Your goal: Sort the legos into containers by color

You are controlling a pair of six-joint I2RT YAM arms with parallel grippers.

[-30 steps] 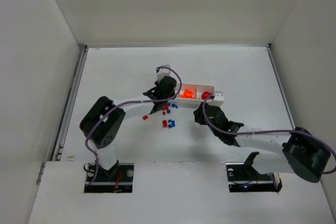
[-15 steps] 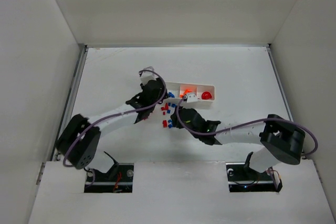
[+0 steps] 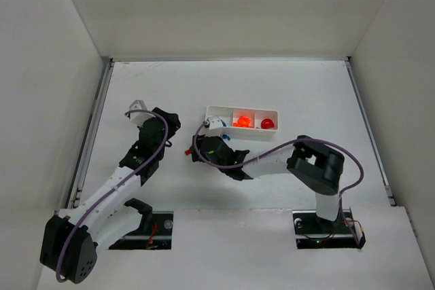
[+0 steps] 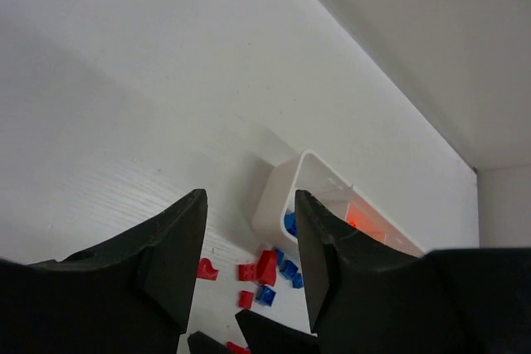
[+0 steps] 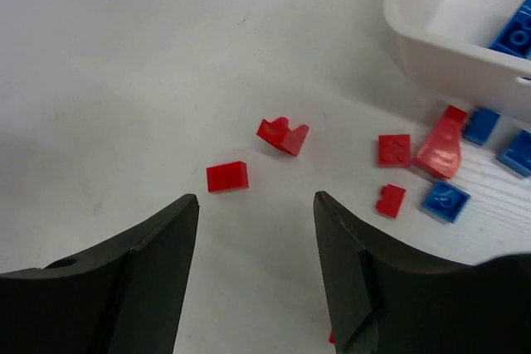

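- Since half a second ago: left gripper (image 4: 249, 205) pulled back leftward, now well apart from the white tray (image 3: 242, 108) rather than at its left end; pincer released, jaws parted, nothing between them.
- Over the same half second: right gripper (image 5: 253, 205) swept from the tray's middle to just off its left end, above the loose pile; pincer released, jaws spread wide and empty.
- Right wrist view only: loose pile close up on the table (image 5: 124, 55), just beside the tray's left end. 5 loose red legos (image 5: 227, 177) in full, 1 more red sliver at the bottom edge, 3 loose blue legos (image 5: 445, 201).
- Also in that view: sorted blue legos (image 5: 514, 35) inside the left compartment, count unclear, cut off by the frame.
- Top view only: all 3 compartments at once, orange legos (image 3: 240, 121) in the middle, sorted red legos (image 3: 267, 123) on the right.
- Loose pile there almost wholly hidden under the right arm (image 3: 272, 161), just 1 red piece peeking out to its left and some blue by the tray.
- Left wrist view: the same pile from afar, seen between the 2 fingertips. 5 red and 4 blue pieces on the table, a patch of blue in the near compartment, orange in the next; third compartment out of frame.
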